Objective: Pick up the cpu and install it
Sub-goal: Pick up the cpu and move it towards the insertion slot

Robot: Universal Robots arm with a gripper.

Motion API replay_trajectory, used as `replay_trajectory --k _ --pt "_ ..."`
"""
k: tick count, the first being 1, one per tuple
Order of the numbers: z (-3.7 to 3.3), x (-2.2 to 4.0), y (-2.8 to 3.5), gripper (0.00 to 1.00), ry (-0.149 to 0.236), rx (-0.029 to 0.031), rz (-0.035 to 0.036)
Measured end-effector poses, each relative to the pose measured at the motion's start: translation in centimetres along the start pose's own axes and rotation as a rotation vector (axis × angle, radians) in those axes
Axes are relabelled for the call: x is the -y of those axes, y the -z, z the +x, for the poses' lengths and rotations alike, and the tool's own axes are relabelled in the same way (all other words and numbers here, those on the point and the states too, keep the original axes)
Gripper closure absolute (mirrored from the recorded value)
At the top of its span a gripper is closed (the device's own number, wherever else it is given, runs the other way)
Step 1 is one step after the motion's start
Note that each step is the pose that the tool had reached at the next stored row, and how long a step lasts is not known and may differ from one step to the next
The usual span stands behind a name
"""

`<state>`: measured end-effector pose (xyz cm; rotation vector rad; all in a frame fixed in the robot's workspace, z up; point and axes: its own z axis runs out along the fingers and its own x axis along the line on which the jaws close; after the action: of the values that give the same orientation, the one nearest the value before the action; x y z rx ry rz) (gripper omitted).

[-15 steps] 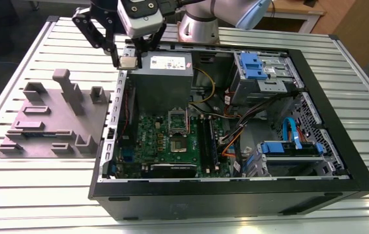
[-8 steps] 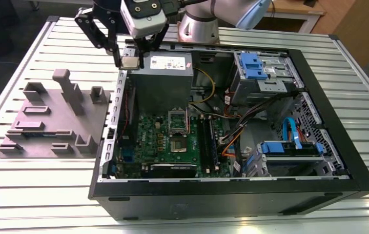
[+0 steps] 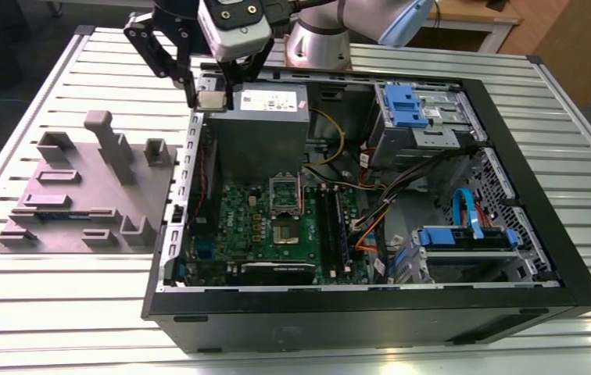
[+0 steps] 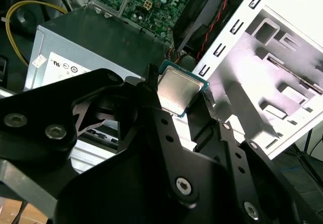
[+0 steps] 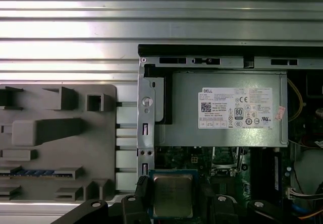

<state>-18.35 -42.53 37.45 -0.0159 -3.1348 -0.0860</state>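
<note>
The cpu (image 3: 212, 99) is a small square chip with a shiny silver top, held in the air by my gripper (image 3: 211, 95), which is shut on its edges. It hangs over the back corner of the open computer case, above the grey power supply box (image 3: 259, 117), at the exterior view's left. In both wrist views the cpu (image 4: 179, 89) (image 5: 172, 196) sits between the black fingers (image 4: 151, 90). The green motherboard (image 3: 264, 226) lies in the case, with its open socket (image 3: 286, 199) nearer the camera than the gripper.
A grey moulded fixture (image 3: 87, 195) with slots and posts lies on the slatted table at the exterior view's left of the case. Inside the case are blue drive bays (image 3: 416, 105), loose cables (image 3: 379, 211) and a dark memory stick (image 3: 334, 226) beside the socket.
</note>
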Motion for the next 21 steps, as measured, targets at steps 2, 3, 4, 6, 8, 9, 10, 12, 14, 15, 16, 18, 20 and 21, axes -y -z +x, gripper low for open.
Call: replay_trajectory --k 2,3,4,6,8,9,10,12,14,15,16,18,20,21 --pt "-0.08 0.00 0.00 0.53 0.000 0.0001 0.0000" --pt "-0.11 0.00 0.00 0.53 0.000 0.0000 0.0000" --pt "-0.13 0.00 0.00 0.53 0.000 0.0001 0.0000" --pt "-0.20 0.00 0.00 0.53 0.000 0.0000 0.0000" --pt "-0.26 0.00 0.00 0.53 0.000 0.0001 -0.0001" --pt "-0.29 0.00 0.00 0.53 0.000 0.0000 0.0000" --pt "-0.32 0.00 0.01 0.53 0.000 0.0000 0.0001" --pt "-0.39 0.00 0.00 0.53 0.000 0.0001 -0.0001" --pt "-0.45 0.00 0.00 0.53 0.000 0.0001 0.0000" --pt "-0.48 -0.01 0.00 0.53 0.000 0.0001 -0.0001" --pt "-0.51 -0.01 0.00 0.53 0.000 0.0000 0.0000" --pt "-0.57 -0.01 0.00 0.53 0.000 0.0001 0.0000" --pt "-0.63 -0.01 0.00 0.53 0.000 0.0001 -0.0001" --pt "-0.65 -0.01 0.00 0.53 0.000 0.0001 0.0000"
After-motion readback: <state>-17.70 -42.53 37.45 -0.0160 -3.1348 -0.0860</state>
